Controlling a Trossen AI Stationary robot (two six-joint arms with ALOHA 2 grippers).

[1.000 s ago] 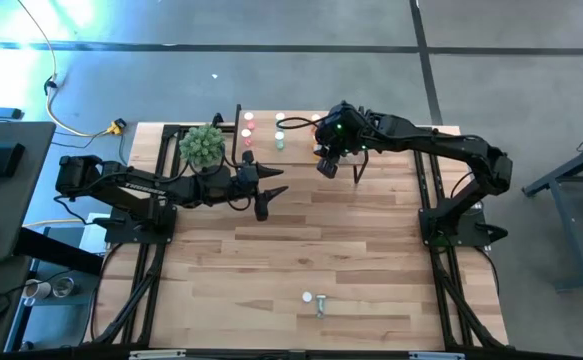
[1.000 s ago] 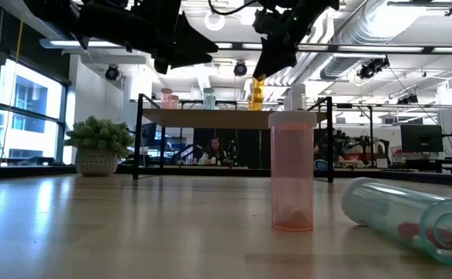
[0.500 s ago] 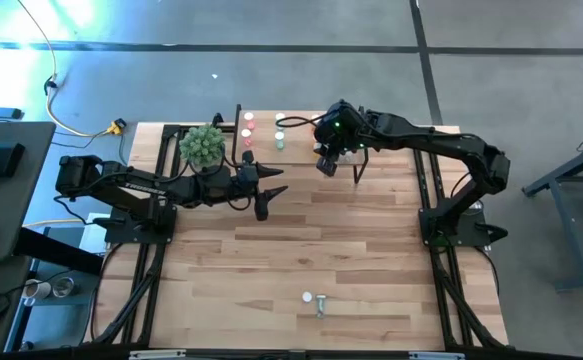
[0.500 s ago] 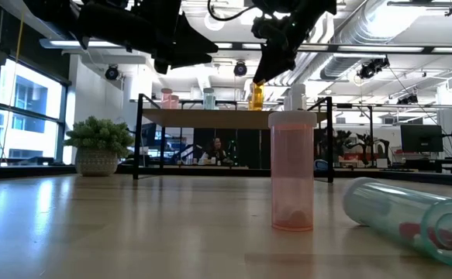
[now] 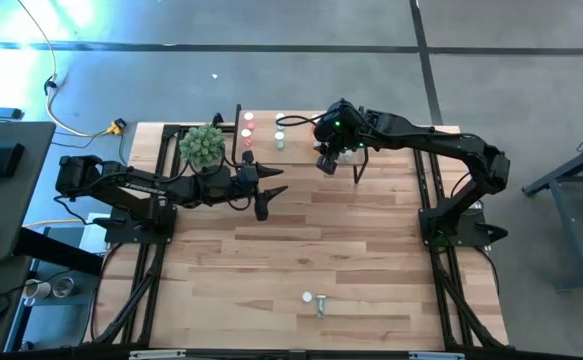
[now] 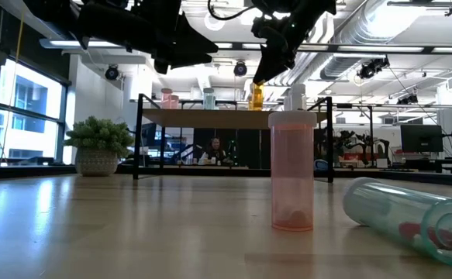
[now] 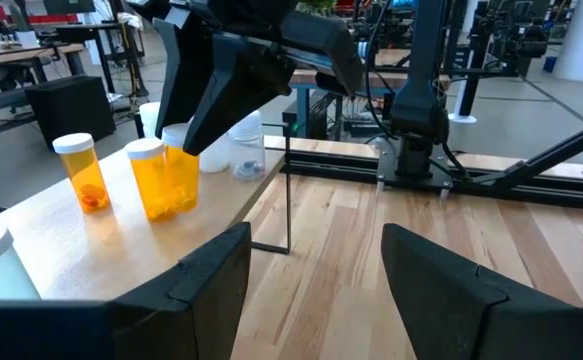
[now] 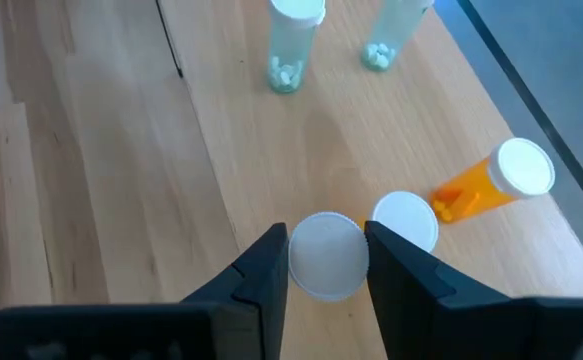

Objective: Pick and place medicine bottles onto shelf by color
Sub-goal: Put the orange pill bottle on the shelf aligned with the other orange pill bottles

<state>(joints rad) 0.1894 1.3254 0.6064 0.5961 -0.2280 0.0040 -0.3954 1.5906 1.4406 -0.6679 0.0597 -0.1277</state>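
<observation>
- The shelf [image 5: 296, 130] stands at the far edge of the desk [image 5: 301, 240]; all positions below are given relative to it.
- The right hand [image 8: 327, 262] hangs over the shelf's right half, its fingers clamped on the white cap of an orange bottle [image 7: 154, 178] that stands upright on the shelf top.
- A second orange bottle [image 7: 84, 172] stands on the shelf apart from the held one; another white-capped bottle [image 8: 405, 222] stands just beside it.
- Two green bottles [image 8: 295, 40] stand upright farther along the shelf; red bottles [image 5: 248, 124] occupy its left end.
- The left hand [image 5: 271, 185] hovers in front of the shelf's left end, fingers apart and empty.
- A potted plant [image 5: 203, 146] sits just left of the shelf.
- Well in front of the shelf, near the desk's front edge, a pink bottle [image 6: 291, 170] stands upright and a pale green bottle [image 6: 400, 213] lies on its side beside it.
</observation>
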